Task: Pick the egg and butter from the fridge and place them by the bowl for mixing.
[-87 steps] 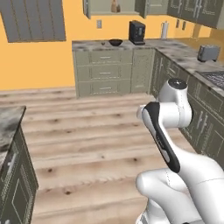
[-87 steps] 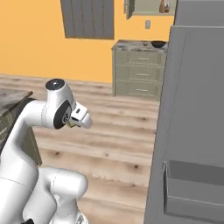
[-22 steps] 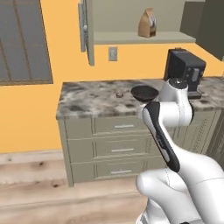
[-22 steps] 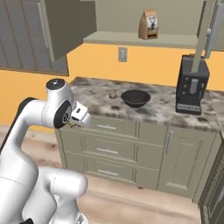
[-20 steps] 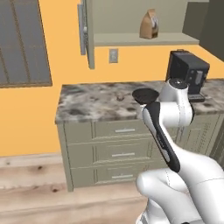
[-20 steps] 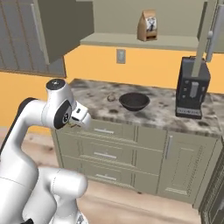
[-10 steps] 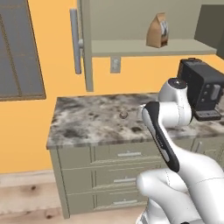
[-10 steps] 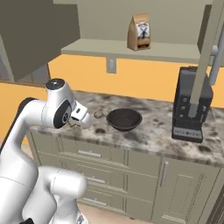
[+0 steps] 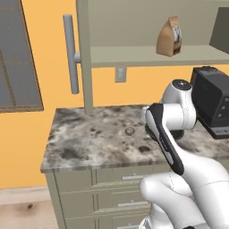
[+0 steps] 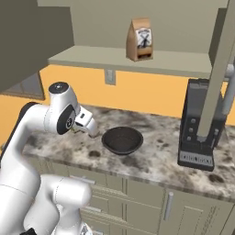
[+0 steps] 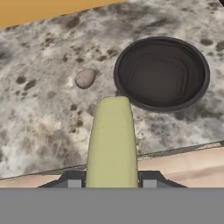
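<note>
Hand view: pincer (image 11: 112, 186) grasping butter (image 11: 112, 140) at lower centre, above counter (image 11: 39, 131) edge; released here, it may roll off, missing bowl (image 11: 162, 72) and egg (image 11: 85, 78).

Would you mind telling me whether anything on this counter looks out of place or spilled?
Nothing stands out. The small tan egg lies on the marble counter beside the upright, empty black bowl, and the pale yellow butter stick sits straight in the gripper.
</note>
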### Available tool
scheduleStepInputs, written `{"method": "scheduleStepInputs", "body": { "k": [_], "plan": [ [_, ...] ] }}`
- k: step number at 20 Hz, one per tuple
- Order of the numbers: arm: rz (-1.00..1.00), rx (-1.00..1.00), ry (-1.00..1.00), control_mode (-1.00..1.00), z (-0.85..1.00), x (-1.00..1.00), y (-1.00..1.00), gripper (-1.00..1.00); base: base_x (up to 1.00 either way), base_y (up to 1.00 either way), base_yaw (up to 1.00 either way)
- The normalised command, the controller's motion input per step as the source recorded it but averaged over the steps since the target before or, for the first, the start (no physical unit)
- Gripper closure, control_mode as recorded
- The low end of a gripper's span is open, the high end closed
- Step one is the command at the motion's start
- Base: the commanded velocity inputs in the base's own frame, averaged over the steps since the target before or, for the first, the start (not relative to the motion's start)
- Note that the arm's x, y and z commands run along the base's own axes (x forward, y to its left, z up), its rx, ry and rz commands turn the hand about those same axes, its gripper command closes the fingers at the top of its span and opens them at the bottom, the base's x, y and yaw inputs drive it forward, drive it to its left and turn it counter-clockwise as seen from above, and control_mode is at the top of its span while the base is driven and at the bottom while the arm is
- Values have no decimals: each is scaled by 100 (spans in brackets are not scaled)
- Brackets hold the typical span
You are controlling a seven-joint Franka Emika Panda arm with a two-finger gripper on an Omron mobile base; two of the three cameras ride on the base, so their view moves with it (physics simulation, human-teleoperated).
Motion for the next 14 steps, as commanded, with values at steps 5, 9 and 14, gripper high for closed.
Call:
{"method": "scheduleStepInputs", "body": {
  "k": [5, 9, 14],
  "plan": [
    [0, 0, 0, 100, 0, 0, 0, 100, 38, -14, 0],
    [0, 0, 0, 100, 0, 0, 0, 100, 30, -7, 0],
    [0, 0, 0, 100, 0, 0, 0, 100, 33, -1, 0]
  ]
}}
